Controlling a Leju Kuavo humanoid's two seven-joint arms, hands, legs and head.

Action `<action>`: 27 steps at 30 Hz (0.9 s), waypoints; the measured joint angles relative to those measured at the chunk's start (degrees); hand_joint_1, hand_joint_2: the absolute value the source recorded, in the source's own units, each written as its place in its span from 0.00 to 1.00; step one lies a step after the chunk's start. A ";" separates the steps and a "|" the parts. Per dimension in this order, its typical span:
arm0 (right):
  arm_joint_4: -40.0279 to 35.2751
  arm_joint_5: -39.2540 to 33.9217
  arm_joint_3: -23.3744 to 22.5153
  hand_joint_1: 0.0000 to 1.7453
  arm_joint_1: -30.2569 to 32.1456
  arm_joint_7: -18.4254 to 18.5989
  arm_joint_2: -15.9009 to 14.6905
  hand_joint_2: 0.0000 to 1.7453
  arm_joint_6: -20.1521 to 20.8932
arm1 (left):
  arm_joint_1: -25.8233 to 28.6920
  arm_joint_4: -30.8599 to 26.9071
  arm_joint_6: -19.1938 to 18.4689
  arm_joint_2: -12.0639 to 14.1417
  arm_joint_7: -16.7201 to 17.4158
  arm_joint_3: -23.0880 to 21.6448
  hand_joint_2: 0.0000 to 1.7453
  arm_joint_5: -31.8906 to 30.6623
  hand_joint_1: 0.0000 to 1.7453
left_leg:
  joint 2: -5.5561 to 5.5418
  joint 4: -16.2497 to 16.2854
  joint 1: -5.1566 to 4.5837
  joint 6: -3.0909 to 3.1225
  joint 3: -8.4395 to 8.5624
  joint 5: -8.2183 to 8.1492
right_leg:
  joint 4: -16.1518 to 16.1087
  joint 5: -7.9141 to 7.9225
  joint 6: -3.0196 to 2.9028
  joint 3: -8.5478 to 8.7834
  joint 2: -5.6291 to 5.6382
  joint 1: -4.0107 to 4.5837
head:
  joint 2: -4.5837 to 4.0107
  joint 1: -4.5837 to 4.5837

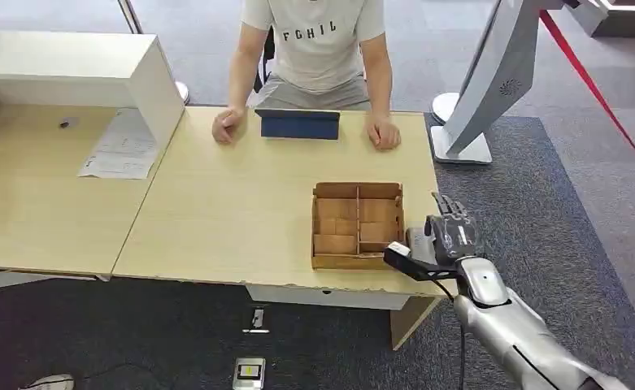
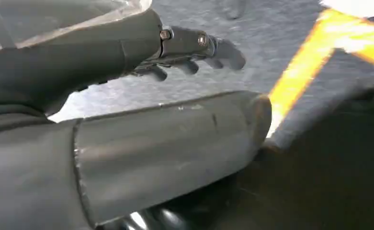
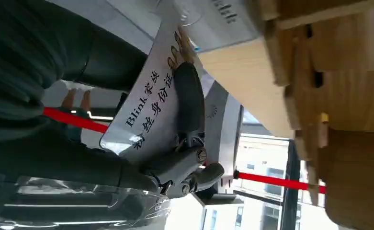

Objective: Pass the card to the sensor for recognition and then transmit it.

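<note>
The right hand (image 1: 454, 231) hovers at the worktop's (image 1: 216, 211) near right corner, just beside the wooden compartment box (image 1: 356, 225). In the right wrist view its fingers (image 3: 187, 103) pinch a white printed card (image 3: 149, 108). The grasp looks done; presenting the card to a sensor and handing it over remain. The sensor looks to be the pale box between the wooden box and the right hand. The left hand (image 2: 194, 48) hangs low, fingers loosely apart, empty.

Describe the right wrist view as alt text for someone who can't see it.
The robot's right hand holds a white card printed with "Blink" and Chinese characters, a dark finger lying across its face, close beside a compartmented wooden box. Behind the card run a red barrier strap and a bright window; the picture is turned on its side.
</note>
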 joint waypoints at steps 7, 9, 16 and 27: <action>0.04 -0.37 0.39 1.00 0.75 -0.17 0.81 1.00 0.72 | -0.96 0.00 -0.22 -2.49 -0.79 -0.46 0.00 -0.13 0.00 | -0.03 0.02 0.00 0.00 0.01 0.00 | 0.01 -0.01 0.00 -0.04 0.00 0.01 | 0.00 0.02; 0.04 -0.72 0.39 1.00 0.89 -0.17 0.83 1.00 0.74 | -1.16 0.00 -0.22 -2.90 -0.81 -0.70 0.00 -0.22 0.00 | 0.03 0.02 0.02 0.01 0.01 -0.01 | 0.01 -0.01 -0.01 -0.03 0.01 0.03 | 0.00 0.00; -0.02 -1.01 0.37 1.00 1.20 0.04 0.83 1.00 0.61 | -1.36 0.00 -0.24 -3.63 -0.77 -1.22 0.00 -0.44 0.00 | 0.05 0.02 0.02 0.02 0.03 -0.01 | 0.00 -0.01 -0.01 -0.01 0.01 0.03 | 0.00 0.02; -0.20 -1.01 0.37 1.00 1.13 0.09 0.89 1.00 1.18 | -1.65 0.00 -0.57 -3.95 -0.96 -1.53 0.00 -0.20 0.00 | 0.04 0.02 0.02 0.02 0.05 0.00 | 0.01 0.00 0.00 0.01 0.01 0.03 | 0.00 0.00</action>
